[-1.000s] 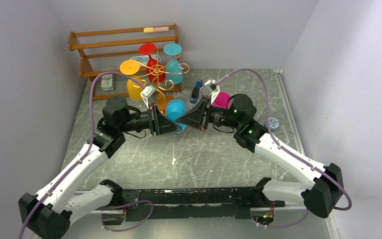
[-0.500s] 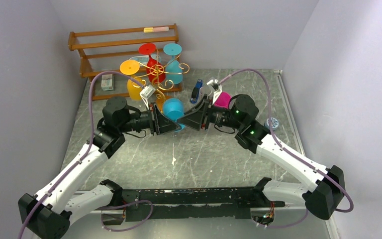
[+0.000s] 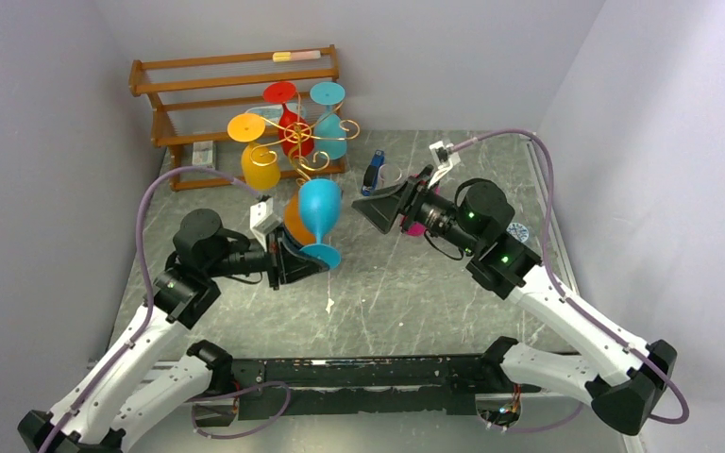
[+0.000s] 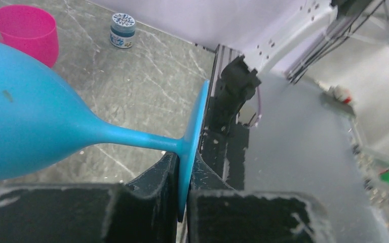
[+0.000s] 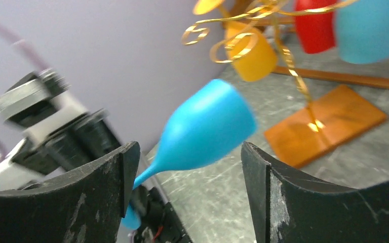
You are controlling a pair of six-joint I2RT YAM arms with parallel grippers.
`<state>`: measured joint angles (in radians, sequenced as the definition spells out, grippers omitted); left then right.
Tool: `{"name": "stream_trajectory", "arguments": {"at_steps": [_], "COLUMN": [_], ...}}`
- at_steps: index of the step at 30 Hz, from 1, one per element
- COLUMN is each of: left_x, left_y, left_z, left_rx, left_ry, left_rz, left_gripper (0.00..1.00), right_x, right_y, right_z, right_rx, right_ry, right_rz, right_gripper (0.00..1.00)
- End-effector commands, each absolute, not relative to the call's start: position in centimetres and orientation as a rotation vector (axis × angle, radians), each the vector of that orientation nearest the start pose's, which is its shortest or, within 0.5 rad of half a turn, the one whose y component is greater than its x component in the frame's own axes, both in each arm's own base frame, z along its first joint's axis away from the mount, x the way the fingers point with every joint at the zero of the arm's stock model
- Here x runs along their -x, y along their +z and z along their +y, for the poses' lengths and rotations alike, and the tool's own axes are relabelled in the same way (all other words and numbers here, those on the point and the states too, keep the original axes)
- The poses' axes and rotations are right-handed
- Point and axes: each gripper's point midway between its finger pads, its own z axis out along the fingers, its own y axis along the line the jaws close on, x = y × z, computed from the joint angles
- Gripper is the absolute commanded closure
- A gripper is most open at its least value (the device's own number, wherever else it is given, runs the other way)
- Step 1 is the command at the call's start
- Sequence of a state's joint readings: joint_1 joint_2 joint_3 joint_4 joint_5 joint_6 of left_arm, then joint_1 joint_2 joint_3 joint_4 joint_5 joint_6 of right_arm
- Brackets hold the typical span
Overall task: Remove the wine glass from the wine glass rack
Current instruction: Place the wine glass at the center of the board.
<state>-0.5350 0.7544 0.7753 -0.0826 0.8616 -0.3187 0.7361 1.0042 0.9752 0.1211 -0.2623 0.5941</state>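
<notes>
Grip comes first: the left gripper (image 4: 181, 177) is clamped on the flat foot of the blue wine glass (image 4: 25, 131), the disc pinched edge-on between its two black fingers (image 4: 149, 179), with the stem and bowl reaching out away from the wrist. In the top view the glass hangs in the air over the table (image 3: 415, 302), tilted, with its foot toward the near side and its bowl toward the wine glass rack (image 3: 321, 132). The right wrist view shows open space between the bowl and the gold scrolls, so I judge the glass to be free of the wire, though it is just in front of the stand and its orange-brown base (image 5: 329, 121). The right gripper (image 5: 188, 152) is spread wide and holds nothing. It faces the glass from the other side, beside a pink cup (image 4: 28, 30). On the rack an orange glass (image 3: 260, 165), a red glass (image 3: 288, 121) and a teal glass (image 3: 328, 121) hang upside down. A slatted wooden shelf (image 3: 236, 80) stands behind the rack against the wall, and a small lidded jar (image 4: 122, 30) sits far to the right. The lift-off itself looks done. What seems to be left is to carry the glass well clear of the scrolls and set it down on bare table, or pass it to the waiting right gripper.
</notes>
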Motion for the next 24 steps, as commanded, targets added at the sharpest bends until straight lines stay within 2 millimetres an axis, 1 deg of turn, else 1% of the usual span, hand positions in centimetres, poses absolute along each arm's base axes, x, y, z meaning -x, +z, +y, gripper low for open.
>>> {"name": "stream_trajectory", "arguments": {"at_steps": [1,3,5,6,8,10,12,14,16,18,19,20,24], "left_x": [-12.1,-11.3,-10.7,-10.4,-9.8,-9.3,-9.2,-9.1,-8.9,-8.4,-8.2,-8.0,-7.9], "left_y": [29.7,29.0,28.4,28.2,27.4,26.7,26.5,26.4,26.2,25.9,25.9,25.8,25.9], "left_z": [-24.1,-23.8,-23.6,-23.6,-23.4,-23.2,-23.0,-22.9,-22.8,-22.7,-22.7,-22.6,-22.5], "left_rx": [-1.148,-1.236,-1.293,-1.319,-1.380,-1.442,-1.478,-1.496,-1.524,-1.571,-1.605,-1.620,-1.648], "left_ry": [-1.222,-1.198,-1.193,-1.196,-1.200,-1.185,-1.156,-1.133,-1.115,-1.098,-1.072,-1.060,-1.027], "left_rz": [1.383,1.341,1.318,1.307,1.273,1.233,1.202,1.175,1.128,1.048,0.982,0.953,0.900], "left_gripper": [0.95,0.95,0.95,0.95,0.95,0.95,0.95,0.95,0.95,0.95,0.95,0.95,0.95], "right_x": [-26.3,-27.4,-28.3,-28.1,-27.9,-27.2,-26.2,-25.3,-24.4,-23.7,-23.5,-23.3,-22.6], "right_y": [34.6,33.5,32.9,32.5,32.9,34.0,35.1,35.6,35.5,35.3,35.1,35.0,35.3], "right_z": [25.7,24.6,23.8,23.9,23.8,24.3,25.1,26.0,26.7,27.2,27.4,27.5,27.9], "right_rx": [0.087,0.025,-0.012,0.009,0.046,0.130,0.246,0.361,0.464,0.528,0.548,0.565,0.623], "right_ry": [0.998,0.997,1.087,1.165,1.280,1.364,1.429,1.483,1.545,1.603,1.623,1.636,1.642], "right_rz": [1.732,1.779,1.813,1.827,1.791,1.729,1.682,1.674,1.690,1.712,1.721,1.726,1.707], "right_gripper": [0.22,0.21,0.21,0.21,0.21,0.21,0.21,0.21,0.21,0.24,0.25,0.26,0.28]}}
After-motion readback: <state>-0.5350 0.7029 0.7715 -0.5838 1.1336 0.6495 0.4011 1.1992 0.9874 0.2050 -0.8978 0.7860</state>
